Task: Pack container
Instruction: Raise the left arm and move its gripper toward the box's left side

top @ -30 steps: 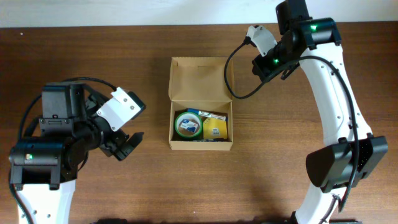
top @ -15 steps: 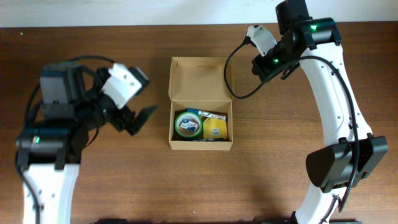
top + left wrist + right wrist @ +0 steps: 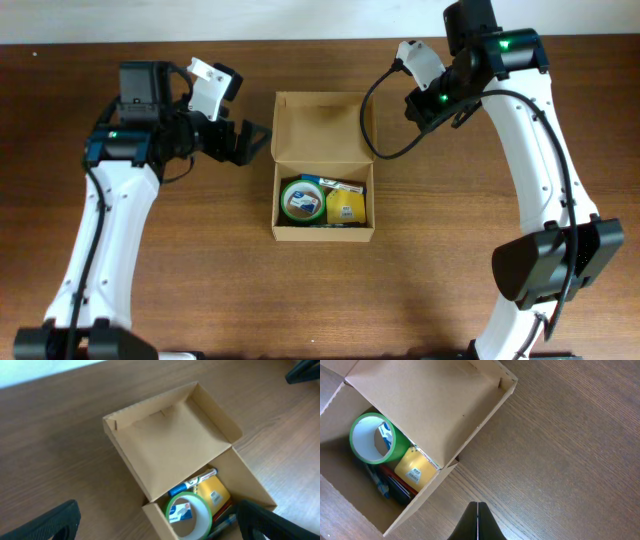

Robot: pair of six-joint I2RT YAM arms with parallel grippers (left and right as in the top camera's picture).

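The container [image 3: 284, 165], a tan cardboard box, lies in the middle of the table with its flap lid [image 3: 320, 125] folded back flat. Inside sit a green tape roll [image 3: 301, 200], a yellow pack [image 3: 346, 206] and some pens. My left gripper [image 3: 252, 143] stands open just left of the lid, with nothing between its fingers. In the left wrist view, those fingers [image 3: 52, 522] frame the container [image 3: 170, 445] and the tape roll [image 3: 202, 510]. My right gripper [image 3: 420, 108] hangs shut and empty to the right of the lid. Its fingers [image 3: 478, 512] are pressed together over bare wood beside the container [image 3: 420, 405].
A black cable [image 3: 372, 120] loops from the right arm over the lid's right edge. The wooden table [image 3: 180, 270] ends at a white wall at the back. The right arm's base [image 3: 545, 265] stands at the front right.
My left arm has swung from the front left up to the lid's left edge, with its gripper still open. The right arm and the box have not moved.
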